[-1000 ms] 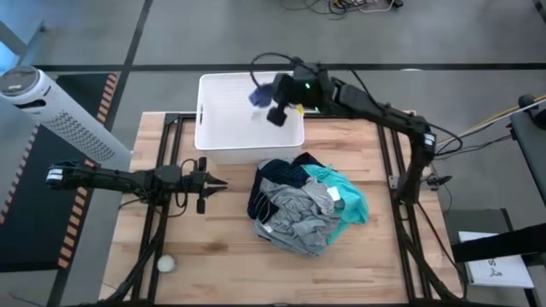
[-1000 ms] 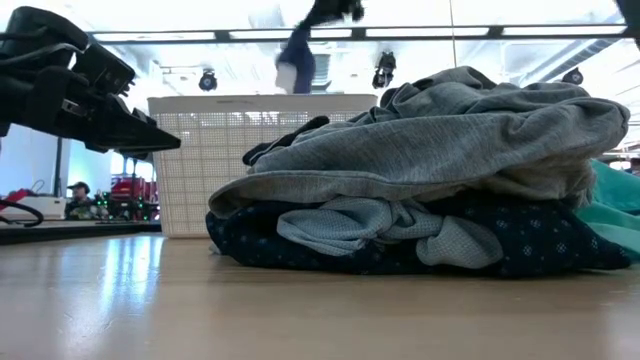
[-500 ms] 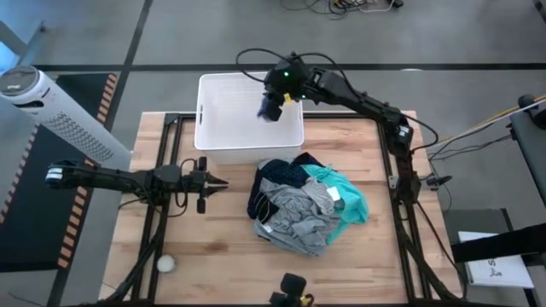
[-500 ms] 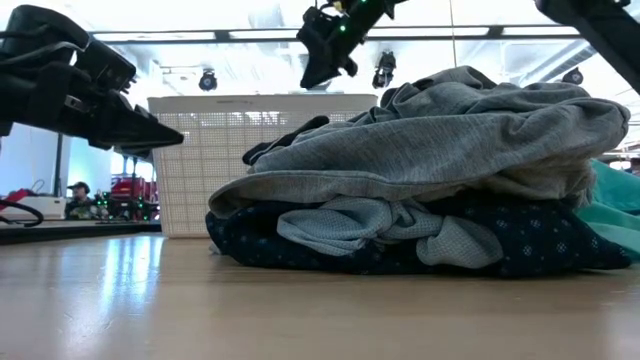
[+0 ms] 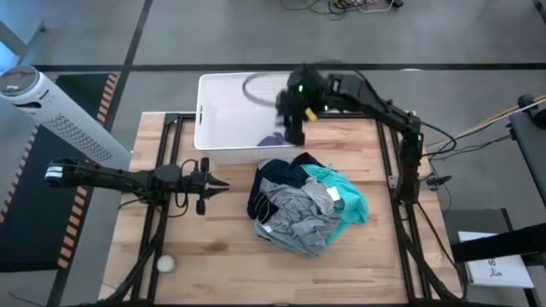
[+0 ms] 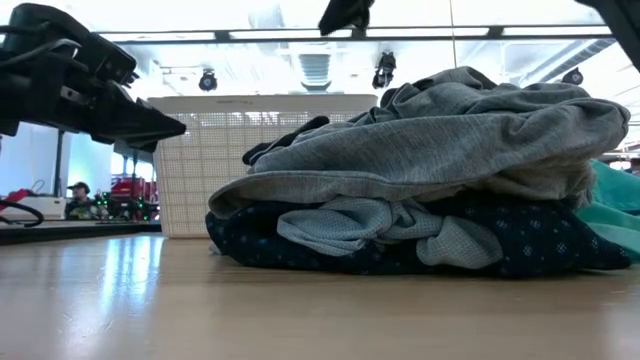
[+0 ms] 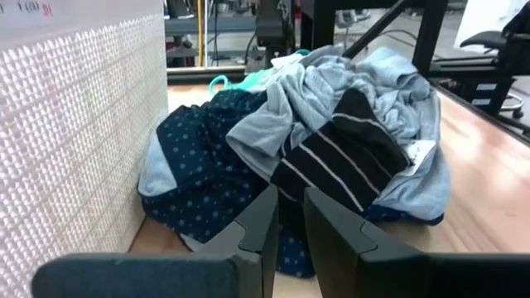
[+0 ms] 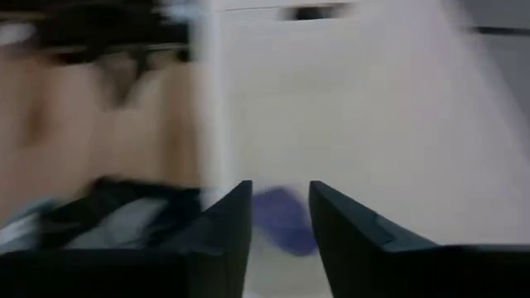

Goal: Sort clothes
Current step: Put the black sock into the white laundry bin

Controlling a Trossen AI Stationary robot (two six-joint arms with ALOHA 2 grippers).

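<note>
The clothes lie in a pile (image 5: pixel 303 200) on the table right of centre. The pile holds a grey garment (image 6: pixel 430 150), a navy dotted one (image 7: pixel 199 157), a teal one (image 5: pixel 345 200) and a black striped piece (image 7: pixel 339 157). A small bluish garment (image 5: pixel 273 139) lies inside the white basket (image 5: pixel 213 111) by its near wall; it also shows in the right wrist view (image 8: pixel 281 219). My right gripper (image 5: pixel 294 132) hangs open and empty above the basket's near right corner. My left gripper (image 5: pixel 222 183) waits left of the pile, level, with a narrow gap between its fingers (image 7: pixel 290 199).
The basket stands at the table's far edge, just behind the pile. A white ribbed cylinder (image 5: pixel 51 111) stands off the table's left side. A small round white thing (image 5: pixel 165 264) lies near the near left corner. Bare wood lies near and left of the pile.
My right gripper carried the bluish garment above the basket, then moved down and toward the basket's near right corner. The garment has left the gripper and fallen into the basket, where it now lies.
</note>
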